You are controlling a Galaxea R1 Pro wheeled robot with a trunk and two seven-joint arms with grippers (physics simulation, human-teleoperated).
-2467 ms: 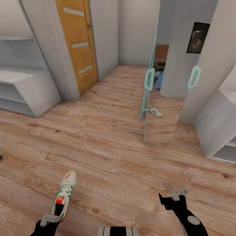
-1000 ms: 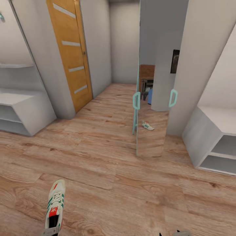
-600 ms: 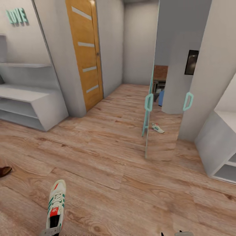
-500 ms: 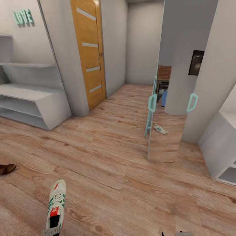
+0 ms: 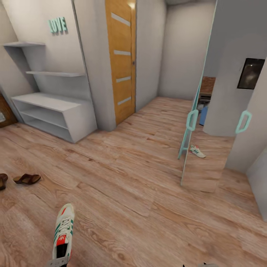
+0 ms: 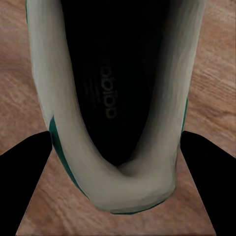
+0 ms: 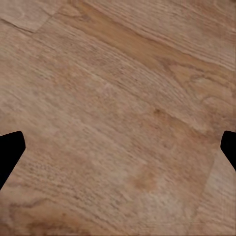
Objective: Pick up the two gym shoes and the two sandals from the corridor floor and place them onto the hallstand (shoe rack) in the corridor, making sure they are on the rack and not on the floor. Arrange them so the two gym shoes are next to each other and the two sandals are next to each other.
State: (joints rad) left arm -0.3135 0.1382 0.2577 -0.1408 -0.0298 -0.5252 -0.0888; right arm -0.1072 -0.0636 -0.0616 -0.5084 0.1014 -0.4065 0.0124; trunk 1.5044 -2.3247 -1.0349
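A light, soft-sided gym shoe is clamped at its heel collar by the left gripper; the right gripper is spread wide, holding nothing.

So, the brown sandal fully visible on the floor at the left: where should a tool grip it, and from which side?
Probably from above, closing across the narrow width of the sandal: it lies flat and low on the corridor floor, so its sides give little height. Its strap is too small to judge. The right tool is open; the left tool holds a gym shoe.
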